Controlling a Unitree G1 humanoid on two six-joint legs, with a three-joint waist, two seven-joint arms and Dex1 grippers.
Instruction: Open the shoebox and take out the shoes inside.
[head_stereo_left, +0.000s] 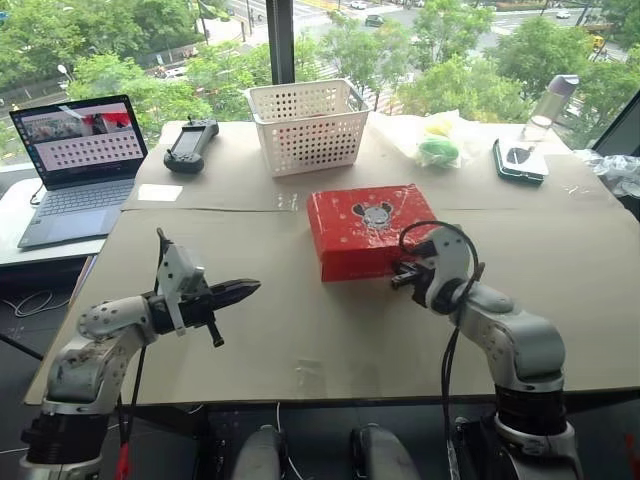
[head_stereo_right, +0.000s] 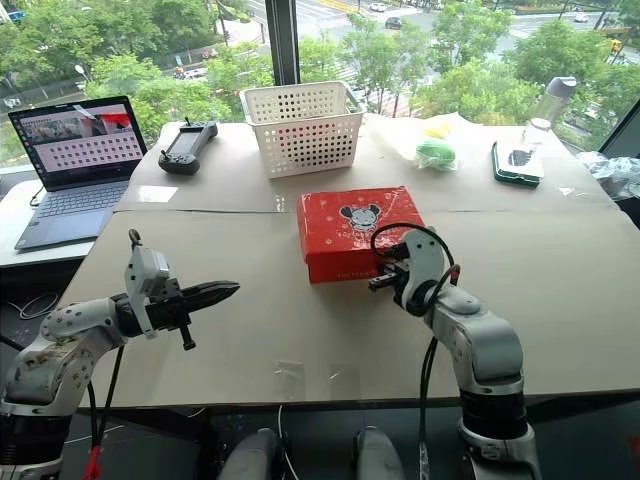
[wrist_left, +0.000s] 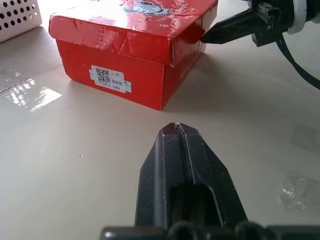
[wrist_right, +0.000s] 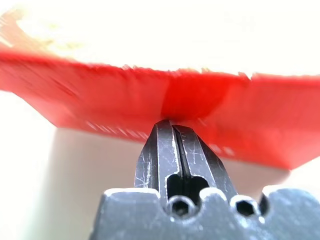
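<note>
- The shoebox (head_stereo_left: 372, 229), red with a cartoon mouse logo on its lid, sits closed near the middle of the table (head_stereo_left: 250, 330), a little toward the far edge, its lid skirt seated all round. The shoes are presumably inside.
- The glossy cardboard reads as light and fairly stiff but slick; the box would likely skid on the paper-covered top if pushed sideways rather than lifted at the lid.
- The best purchase looks to be the lower rim of the lid skirt on the near side, where a fingertip can hook under and raise it. Which long edge carries the hinge cannot be told.
- The right gripper (wrist_right: 172, 126), fingers pressed together with nothing between them, has its tip near the middle of the box's near side, right on the lid's edge; whether it touches cannot be told.
- The left gripper (head_stereo_left: 245, 291), also closed and empty, hangs over the near left part of the table, well apart from the box and pointing toward it.
- Farther out: a white perforated basket (head_stereo_left: 308, 126) just beyond the box toward the far edge, a laptop (head_stereo_left: 75, 165) off the left edge, a black controller (head_stereo_left: 190, 144) between the two, and a bagged green item (head_stereo_left: 437, 150) toward the far right corner.
</note>
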